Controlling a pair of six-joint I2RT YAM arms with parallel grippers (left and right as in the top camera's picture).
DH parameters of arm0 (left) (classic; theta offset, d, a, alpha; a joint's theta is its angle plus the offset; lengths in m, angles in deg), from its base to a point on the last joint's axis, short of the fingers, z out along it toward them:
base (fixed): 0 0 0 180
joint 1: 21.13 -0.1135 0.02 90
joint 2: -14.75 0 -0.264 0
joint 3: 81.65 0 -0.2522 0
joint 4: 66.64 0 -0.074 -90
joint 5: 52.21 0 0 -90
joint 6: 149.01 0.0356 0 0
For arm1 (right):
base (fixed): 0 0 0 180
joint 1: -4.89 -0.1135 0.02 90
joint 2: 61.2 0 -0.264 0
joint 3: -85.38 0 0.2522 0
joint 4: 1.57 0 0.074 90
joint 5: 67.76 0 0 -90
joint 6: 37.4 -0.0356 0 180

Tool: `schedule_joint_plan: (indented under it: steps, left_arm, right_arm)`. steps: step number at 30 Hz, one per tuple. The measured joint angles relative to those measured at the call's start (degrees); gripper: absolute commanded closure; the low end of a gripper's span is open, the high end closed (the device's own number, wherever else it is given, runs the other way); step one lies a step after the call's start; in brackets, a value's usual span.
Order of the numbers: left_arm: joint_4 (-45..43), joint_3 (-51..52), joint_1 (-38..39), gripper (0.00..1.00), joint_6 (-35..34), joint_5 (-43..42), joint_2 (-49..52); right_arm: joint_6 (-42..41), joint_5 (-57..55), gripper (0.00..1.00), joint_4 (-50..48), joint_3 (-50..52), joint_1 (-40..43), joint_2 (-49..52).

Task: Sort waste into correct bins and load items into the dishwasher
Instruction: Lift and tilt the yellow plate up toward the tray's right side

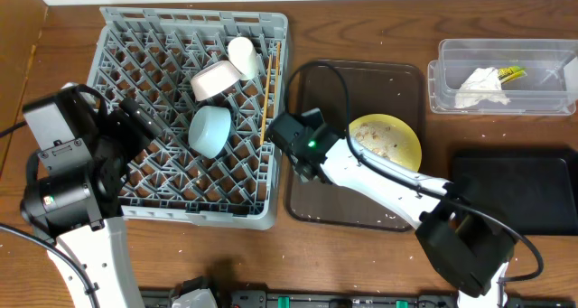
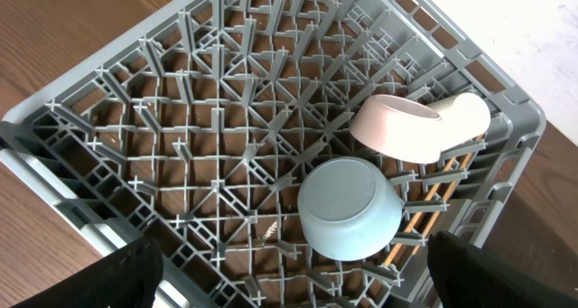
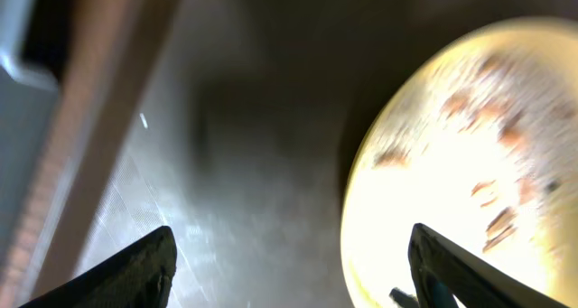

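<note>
Rack (image 1: 135, 37) sits on L half of surface (image 1: 361, 263). In it: blue bowl (image 1: 210, 130) bottom-up near the middle, pink-white bowl (image 1: 215, 79) tipped on its side just behind it, cup (image 1: 242, 57) lying against that bowl. Chopsticks (image 1: 269, 87) lie along the rack's R edge.

L arm (image 1: 68, 177) is over the rack's L side. L jaws released, spread wide in wrist view w/ nothing btw them.

Brown tray (image 1: 361, 73) is just R of rack. Plate (image 1: 397, 141) lies flat on it, toward its R side, w/ crumbs (image 1: 379, 138) on top.

R arm (image 1: 379, 177) reaches across the tray. R jaws hang over bare tray just L of the plate, near the rack edge, released: fingers (image 3: 126, 272) wide apart, grasping nothing. R wrist view is blurred.

Tub (image 1: 542, 51) at far R holds napkin (image 1: 479, 84) and wrapper (image 1: 510, 72), touching. Black bin (image 1: 515, 191) sits in front of the tub, R of tray
</note>
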Motion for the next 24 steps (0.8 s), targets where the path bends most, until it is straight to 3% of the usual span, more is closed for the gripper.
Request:
schedule_joint_plan:
  steps: [11, 22, 24]
  left_arm:
    - [0.0, 0.0, 0.0, 0.05, 0.0, 0.0, 0.0]
    - [0.0, 0.0, 0.0, 0.05, -0.2, 0.0, 0.0]
    - [0.0, 0.0, 0.0, 0.05, -0.2, 0.0, 0.0]
  right_arm:
    - [-2.7, -1.6, 0.55, -4.5, 3.1, 1.6, -0.3]
    - [-5.2, -1.6, 0.6, -7.8, 7.6, 1.6, -0.1]
    - [-5.6, -1.6, 0.65, -8.0, 7.7, 1.6, -0.1]
